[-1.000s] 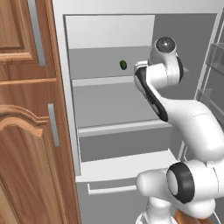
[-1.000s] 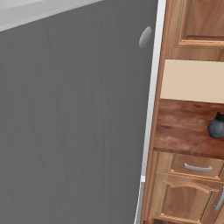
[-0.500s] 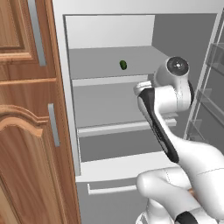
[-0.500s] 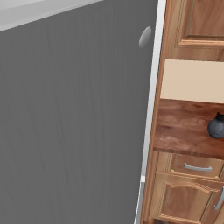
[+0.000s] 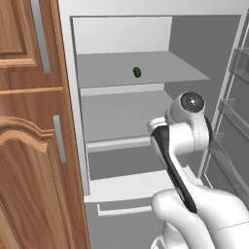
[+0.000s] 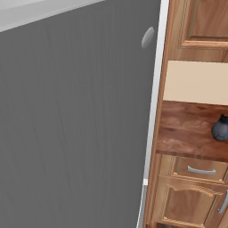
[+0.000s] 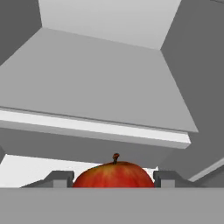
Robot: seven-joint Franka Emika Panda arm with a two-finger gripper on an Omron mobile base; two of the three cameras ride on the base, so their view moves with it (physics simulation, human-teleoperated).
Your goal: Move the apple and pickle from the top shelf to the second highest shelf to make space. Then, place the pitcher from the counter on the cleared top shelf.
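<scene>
Tool (image 7: 113, 183) holding the apple (image 7: 113, 175), fingers (image 7: 59, 179) snug on either flank, stem up. Ahead, the white front edge of a shelf crosses the hand view with open grey slab behind it. From the left base camera the pickle (image 5: 137, 72) sits alone mid top shelf (image 5: 170, 68), free room all round; the second highest shelf (image 5: 116, 114) lies bare. Since a second ago the arm has dropped lower. Pitcher (image 6: 221, 128) stands on the bench (image 6: 187, 129)
</scene>
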